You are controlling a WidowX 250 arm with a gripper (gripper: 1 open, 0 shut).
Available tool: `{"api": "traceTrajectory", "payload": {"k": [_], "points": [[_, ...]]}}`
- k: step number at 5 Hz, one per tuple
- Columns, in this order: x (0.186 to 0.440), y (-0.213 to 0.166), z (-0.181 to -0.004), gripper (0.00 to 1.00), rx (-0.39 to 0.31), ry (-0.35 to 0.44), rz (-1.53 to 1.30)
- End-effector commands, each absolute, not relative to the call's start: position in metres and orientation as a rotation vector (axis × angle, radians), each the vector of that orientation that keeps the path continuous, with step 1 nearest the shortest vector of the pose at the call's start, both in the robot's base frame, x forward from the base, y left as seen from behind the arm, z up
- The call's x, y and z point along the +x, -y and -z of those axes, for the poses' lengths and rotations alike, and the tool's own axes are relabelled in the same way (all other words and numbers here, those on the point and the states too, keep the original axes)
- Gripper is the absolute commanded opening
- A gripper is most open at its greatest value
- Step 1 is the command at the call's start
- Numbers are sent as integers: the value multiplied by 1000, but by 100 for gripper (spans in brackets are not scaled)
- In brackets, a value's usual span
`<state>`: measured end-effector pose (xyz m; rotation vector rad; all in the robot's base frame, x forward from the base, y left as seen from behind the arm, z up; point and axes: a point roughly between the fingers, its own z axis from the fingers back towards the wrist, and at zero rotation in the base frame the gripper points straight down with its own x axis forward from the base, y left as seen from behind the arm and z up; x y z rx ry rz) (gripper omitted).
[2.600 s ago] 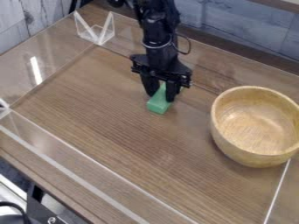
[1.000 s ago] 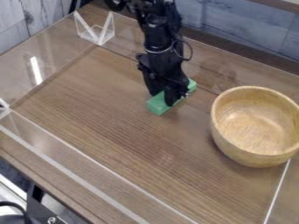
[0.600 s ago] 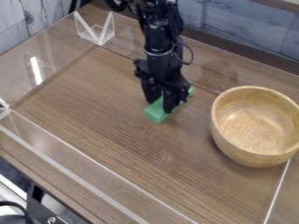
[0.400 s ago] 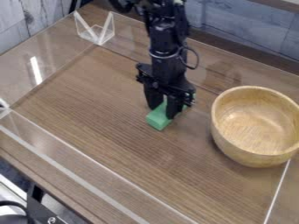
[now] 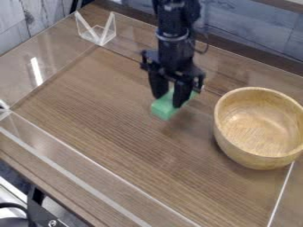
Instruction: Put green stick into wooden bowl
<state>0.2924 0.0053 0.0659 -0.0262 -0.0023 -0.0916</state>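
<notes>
**A:** What's your gripper [image 5: 173, 91] doing?

**B:** Your gripper points straight down and its black fingers [image 5: 162, 88] are clamped around the middle of the green stick [image 5: 166, 106]. The stick lies across between them, its lower end towards you in the view.

**A:** Is the stick on the table?

**B:** You can't quite tell; the lower end looks just clear of the wooden table [image 5: 106, 115], with a faint shadow under it.

**A:** And the bowl?

**B:** Your wooden bowl [image 5: 260, 126] sits on the table to the right of the gripper in the view, apart from it, with nothing inside. The stick is between the middle of the table and the bowl's near rim, not over the bowl.

**A:** Anything else around?

**B:** A clear wall [image 5: 71, 177] edges the table, and a small clear stand [image 5: 95, 29] sits at the far left corner, well apart from your arm [image 5: 178, 27].
</notes>
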Motion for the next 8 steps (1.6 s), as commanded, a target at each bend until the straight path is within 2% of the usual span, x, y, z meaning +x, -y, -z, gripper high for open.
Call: {"api": "traceTrajectory", "payload": {"k": [1,3,4,6,8], "points": [[310,4,-98,0,-19,87,69],[322,54,-107,0,-37,105,11],[325,72,-106,0,-39,107,-44],[327,95,-119,0,-53,106,52],[323,100,-105,0,-56,99,-46]]}}
